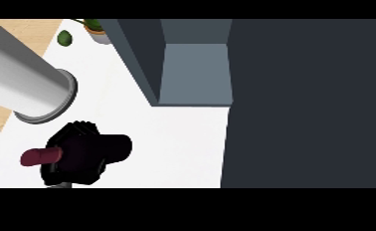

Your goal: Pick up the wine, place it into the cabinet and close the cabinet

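Evidently the fingers of the left hand (86,154) curl round the wine (38,157), its dark red end jutting just left of them over the white desk (176,145); probably heavy, rigid, slick, breakable glass, best gripped mid-body, with the open cabinet (195,70) up and right of them.

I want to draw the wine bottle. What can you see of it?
Most of the wine bottle shows: a dark red, smooth, rounded end poking out at the left of the black left hand, whose fingers curl round it and hide only part of its middle, the near-black body sticking out at the right. It points sideways, above the white counter, away from the open cabinet. No label shows. Whether it touches the counter cannot be told.
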`<state>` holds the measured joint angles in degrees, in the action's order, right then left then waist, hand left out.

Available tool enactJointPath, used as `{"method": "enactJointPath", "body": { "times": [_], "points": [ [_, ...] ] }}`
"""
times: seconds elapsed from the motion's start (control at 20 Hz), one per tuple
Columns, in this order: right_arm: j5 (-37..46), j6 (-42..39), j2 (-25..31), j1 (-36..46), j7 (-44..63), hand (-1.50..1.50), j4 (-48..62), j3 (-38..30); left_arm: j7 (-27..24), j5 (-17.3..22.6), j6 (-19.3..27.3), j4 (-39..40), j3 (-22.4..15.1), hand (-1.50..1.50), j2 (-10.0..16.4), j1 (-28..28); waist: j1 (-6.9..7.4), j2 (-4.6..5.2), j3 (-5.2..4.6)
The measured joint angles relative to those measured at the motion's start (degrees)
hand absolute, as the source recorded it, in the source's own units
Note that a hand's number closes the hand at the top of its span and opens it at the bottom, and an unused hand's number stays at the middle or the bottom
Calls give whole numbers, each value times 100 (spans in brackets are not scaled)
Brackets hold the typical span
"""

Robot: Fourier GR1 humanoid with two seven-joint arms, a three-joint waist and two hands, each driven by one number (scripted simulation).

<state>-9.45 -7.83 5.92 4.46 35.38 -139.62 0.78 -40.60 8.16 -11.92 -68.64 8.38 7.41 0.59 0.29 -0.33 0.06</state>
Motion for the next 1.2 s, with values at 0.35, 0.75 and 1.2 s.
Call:
{"method": "enactJointPath", "body": {
  "times": [0.35,0.75,1.2],
  "points": [
    [16,8,-122,-138,-132,-150,-8,127,1473,380,104,-1914,-481,150,-320,384,-14,3,1],
    [0,70,-46,82,97,-150,-33,0,2986,9,872,-3493,-1314,150,-632,401,-41,10,-2],
    [-17,-126,-100,-189,-180,-150,13,-53,4001,-46,1905,-3944,-2315,150,-727,-390,-80,20,-3]
  ]
}}
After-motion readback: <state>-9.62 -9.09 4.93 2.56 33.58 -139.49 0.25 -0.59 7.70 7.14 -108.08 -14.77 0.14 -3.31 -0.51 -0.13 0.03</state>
